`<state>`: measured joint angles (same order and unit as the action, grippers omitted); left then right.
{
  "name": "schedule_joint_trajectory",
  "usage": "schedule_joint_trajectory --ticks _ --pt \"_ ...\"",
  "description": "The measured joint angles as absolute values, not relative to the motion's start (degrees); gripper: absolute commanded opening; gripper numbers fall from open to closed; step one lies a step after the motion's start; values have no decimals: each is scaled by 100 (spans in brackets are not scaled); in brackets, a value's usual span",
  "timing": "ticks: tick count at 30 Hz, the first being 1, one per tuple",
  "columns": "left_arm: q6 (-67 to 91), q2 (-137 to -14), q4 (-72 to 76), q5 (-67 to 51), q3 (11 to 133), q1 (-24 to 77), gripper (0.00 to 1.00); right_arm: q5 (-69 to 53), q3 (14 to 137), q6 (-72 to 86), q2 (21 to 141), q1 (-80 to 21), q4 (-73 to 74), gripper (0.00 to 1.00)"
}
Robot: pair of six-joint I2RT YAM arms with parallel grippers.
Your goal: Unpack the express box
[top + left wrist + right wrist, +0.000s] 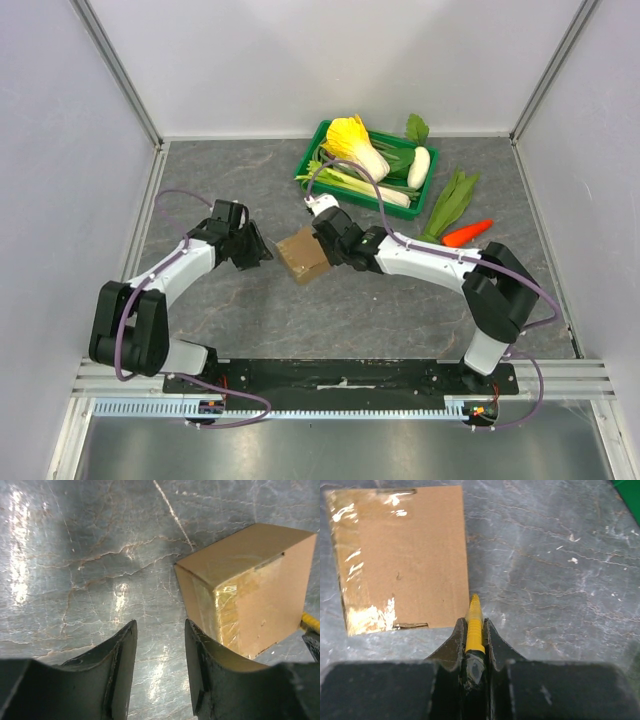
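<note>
The express box (303, 256) sits on the grey counter (380, 320) between the two hands, its lid closed and glossy clear tape running down one side. The glare on the tape hides the seam beneath it.

The right hand (474, 622) is pinched narrow on a slim yellow pointed tool (474, 611). The tip juts just ahead of the fingertips and meets the near edge of the box, while the rear end is buried between the fingers, so what kind of tool it is stays unclear. The top view shows none of it.

The left hand (160, 625) holds nothing, its fingers parted with bare counter in the gap. The box lies ahead of it and off to its right, apart from the fingertips and reaching almost to the edge of that wrist view.

Beyond the right hand, well apart, a green crate (308, 158) holds a napa cabbage (355, 140) and other vegetables, and a carrot (467, 232) lies loose beside leafy greens (450, 203)
</note>
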<state>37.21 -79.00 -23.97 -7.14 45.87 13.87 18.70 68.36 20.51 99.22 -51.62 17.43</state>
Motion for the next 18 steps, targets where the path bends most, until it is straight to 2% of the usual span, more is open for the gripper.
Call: schedule_joint_trajectory --ticks 7,13,18 --pt "3745 -8499 -1931 -1181 4508 1389 47 1629 6788 1953 9673 -5502 1806 0" --pt "3741 -9306 -1669 -1400 4974 1356 46 1444 6716 1841 9627 -5682 1918 0" --pt "3736 -9500 -1555 -1522 5443 1365 47 1391 6713 1841 9577 -5806 1922 0"
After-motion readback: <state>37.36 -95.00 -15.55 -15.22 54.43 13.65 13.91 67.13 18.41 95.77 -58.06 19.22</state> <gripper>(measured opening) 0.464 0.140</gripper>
